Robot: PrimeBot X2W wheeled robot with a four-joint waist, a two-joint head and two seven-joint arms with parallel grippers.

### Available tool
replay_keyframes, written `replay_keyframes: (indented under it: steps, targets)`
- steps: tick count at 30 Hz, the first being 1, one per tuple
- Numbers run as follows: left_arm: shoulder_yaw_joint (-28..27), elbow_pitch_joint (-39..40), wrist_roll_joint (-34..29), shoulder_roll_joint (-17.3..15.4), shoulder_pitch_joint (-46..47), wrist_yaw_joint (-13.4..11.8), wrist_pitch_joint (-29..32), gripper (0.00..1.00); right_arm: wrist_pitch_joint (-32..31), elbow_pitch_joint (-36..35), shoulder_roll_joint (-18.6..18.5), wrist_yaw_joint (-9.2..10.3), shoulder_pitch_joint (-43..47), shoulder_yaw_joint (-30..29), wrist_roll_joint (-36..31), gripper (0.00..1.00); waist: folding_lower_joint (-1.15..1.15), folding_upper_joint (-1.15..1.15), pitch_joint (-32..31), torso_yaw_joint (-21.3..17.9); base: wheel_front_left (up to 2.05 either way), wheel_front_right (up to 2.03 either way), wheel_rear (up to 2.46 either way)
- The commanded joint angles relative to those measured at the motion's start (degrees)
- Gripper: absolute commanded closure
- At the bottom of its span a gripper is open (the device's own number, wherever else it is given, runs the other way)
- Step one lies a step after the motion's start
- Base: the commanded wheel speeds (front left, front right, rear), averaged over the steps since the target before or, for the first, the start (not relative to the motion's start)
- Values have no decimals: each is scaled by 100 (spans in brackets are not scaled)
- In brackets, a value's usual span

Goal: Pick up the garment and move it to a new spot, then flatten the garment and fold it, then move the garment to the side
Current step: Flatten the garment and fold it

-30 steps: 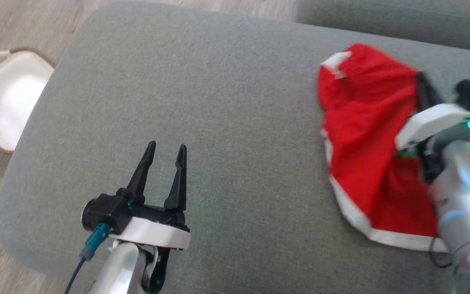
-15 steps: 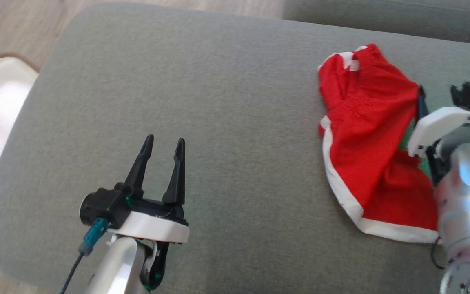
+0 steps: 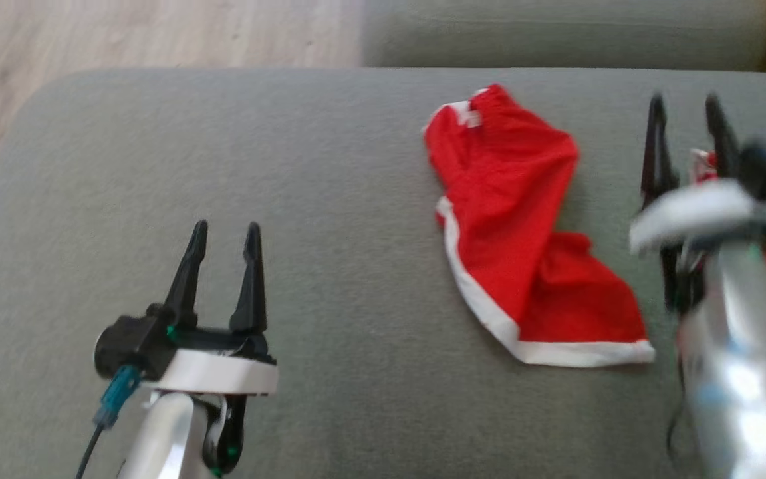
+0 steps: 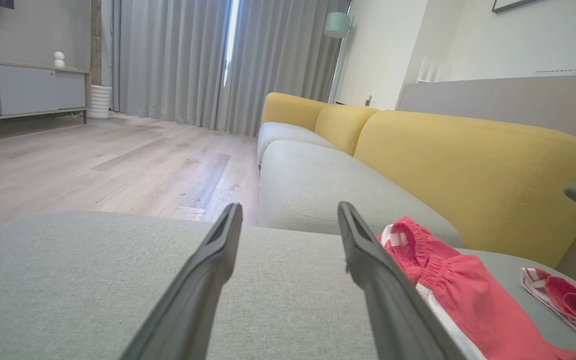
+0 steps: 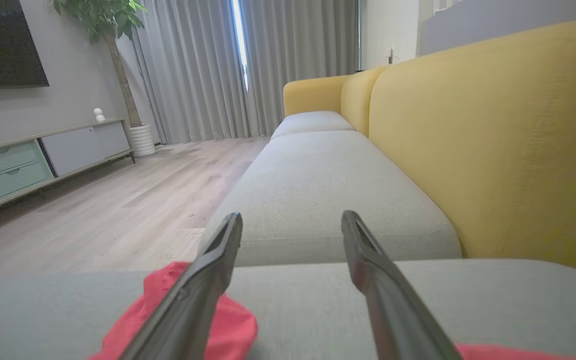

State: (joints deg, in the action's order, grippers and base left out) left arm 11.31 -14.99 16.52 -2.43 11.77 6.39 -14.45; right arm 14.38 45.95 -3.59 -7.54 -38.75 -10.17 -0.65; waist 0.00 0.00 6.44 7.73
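The garment [image 3: 516, 233], red shorts with white trim, lies crumpled on the grey seat cushion [image 3: 356, 199], right of centre. My right gripper [image 3: 685, 110] stands open just to its right, blurred, apart from the cloth and holding nothing. In the right wrist view the right gripper [image 5: 292, 220] points along the sofa, with the garment [image 5: 228, 320] low beside its left finger. My left gripper [image 3: 223, 233] is open and empty over bare cushion at the lower left. From the left wrist, the left gripper [image 4: 290, 215] has the garment [image 4: 448, 290] to its right.
Another red and white piece of cloth [image 4: 568, 300] lies right of the garment, partly behind my right arm. A yellow backrest [image 4: 468, 165] runs along the sofa's far side. A second grey cushion [image 5: 318, 190] lies ahead, with wooden floor [image 4: 93, 165] to the left.
My right gripper has opened, let go of the garment and drawn off to its right. The garment now lies free on the cushion. The head camera has shifted, so the whole picture moved.
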Motion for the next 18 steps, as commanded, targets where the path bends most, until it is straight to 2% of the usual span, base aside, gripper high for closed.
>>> replay_keyframes:
  steps: [1,5,9,13,18]
  targets:
    - [-251,233,-49,-44,20,-4,-55,0,60,-591,69,5,569,362,233,0,0,0,-151,-298,0,0,0]
    - [-353,322,-29,-44,-63,12,-55,0,61,-1844,70,5,1741,671,773,0,0,0,-190,-540,0,0,0]
    - [-381,341,-38,-44,-113,30,-55,0,61,-2681,70,5,2610,852,1008,0,0,0,-213,-698,0,0,0]
    - [-374,333,-26,-44,-154,43,-55,0,62,-2931,70,5,3116,995,1092,0,0,0,-253,-805,0,0,0]
    - [-349,332,-49,-44,-132,59,-55,0,62,-3074,70,5,3298,1062,1063,0,0,0,-191,-892,0,0,0]
